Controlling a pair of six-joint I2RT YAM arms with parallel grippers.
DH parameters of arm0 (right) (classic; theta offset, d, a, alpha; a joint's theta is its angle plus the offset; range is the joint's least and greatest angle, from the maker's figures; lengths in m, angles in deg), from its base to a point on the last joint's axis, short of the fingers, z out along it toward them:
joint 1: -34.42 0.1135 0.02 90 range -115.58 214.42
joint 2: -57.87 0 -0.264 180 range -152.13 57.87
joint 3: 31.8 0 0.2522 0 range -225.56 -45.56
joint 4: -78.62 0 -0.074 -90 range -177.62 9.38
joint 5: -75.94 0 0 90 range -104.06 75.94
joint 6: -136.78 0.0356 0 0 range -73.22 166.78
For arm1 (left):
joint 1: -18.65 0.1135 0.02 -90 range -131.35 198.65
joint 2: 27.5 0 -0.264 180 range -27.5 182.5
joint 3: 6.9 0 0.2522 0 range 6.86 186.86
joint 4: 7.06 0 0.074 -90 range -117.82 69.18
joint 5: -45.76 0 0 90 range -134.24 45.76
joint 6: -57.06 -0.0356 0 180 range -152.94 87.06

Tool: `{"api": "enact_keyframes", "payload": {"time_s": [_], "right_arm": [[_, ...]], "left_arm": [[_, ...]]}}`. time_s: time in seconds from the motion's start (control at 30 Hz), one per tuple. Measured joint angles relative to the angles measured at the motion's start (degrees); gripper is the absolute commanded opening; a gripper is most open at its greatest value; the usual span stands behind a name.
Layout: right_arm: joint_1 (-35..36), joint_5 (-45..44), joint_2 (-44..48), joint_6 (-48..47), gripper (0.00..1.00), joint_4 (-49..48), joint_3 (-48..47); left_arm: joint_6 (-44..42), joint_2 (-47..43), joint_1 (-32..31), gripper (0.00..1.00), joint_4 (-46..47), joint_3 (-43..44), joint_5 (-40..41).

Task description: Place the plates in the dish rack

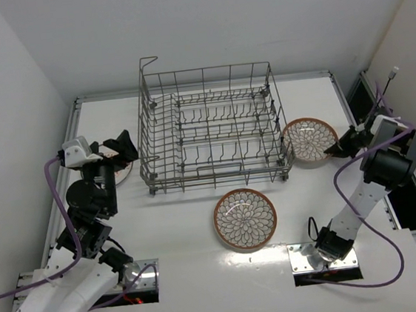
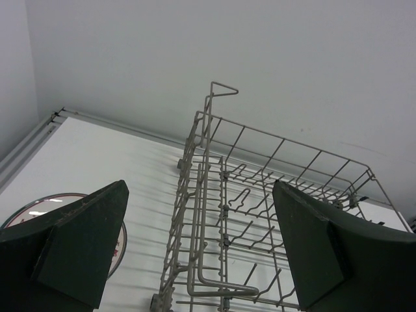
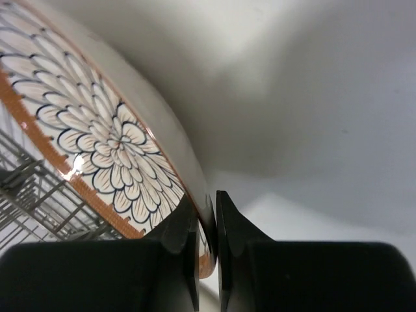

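Observation:
The grey wire dish rack (image 1: 208, 126) stands at the table's middle back and holds no plates; it also shows in the left wrist view (image 2: 260, 214). My right gripper (image 1: 339, 147) (image 3: 207, 214) is shut on the rim of a brown-rimmed plate with a white petal pattern (image 1: 310, 141) (image 3: 97, 136), held tilted beside the rack's right side. A brown-rimmed petal plate (image 1: 245, 218) lies flat in front of the rack. My left gripper (image 1: 123, 151) (image 2: 198, 214) is open and empty above a white plate with an orange centre (image 1: 123, 172) (image 2: 45, 203), which is mostly hidden left of the rack.
The rack's raised handle (image 1: 147, 60) stands at its back left corner. White walls close in the table on the left, back and right. Metal rails (image 1: 77, 110) run along the table's edges.

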Motion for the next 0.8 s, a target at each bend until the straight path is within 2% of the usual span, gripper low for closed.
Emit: {"api": "enact_keyframes", "payload": {"time_s": [0.13,0.3,0.6,0.8], "right_arm": [[0.31,1.07,1.14,0.52,0.00,-0.11,-0.79],[1.38,-5.51,7.08,2.40,0.00,2.05,-1.84],[3.10,-28.79,30.95,8.66,0.00,7.52,-5.53],[10.10,-31.50,43.63,12.00,0.00,6.91,-6.51]], "left_arm": [[-0.26,0.15,0.00,0.92,0.07,0.00,0.04],[-0.28,0.57,0.00,0.92,0.26,0.00,0.11],[-0.28,0.61,0.00,0.92,0.20,0.00,0.72],[-0.28,1.03,0.00,0.92,0.17,0.00,1.22]]}}
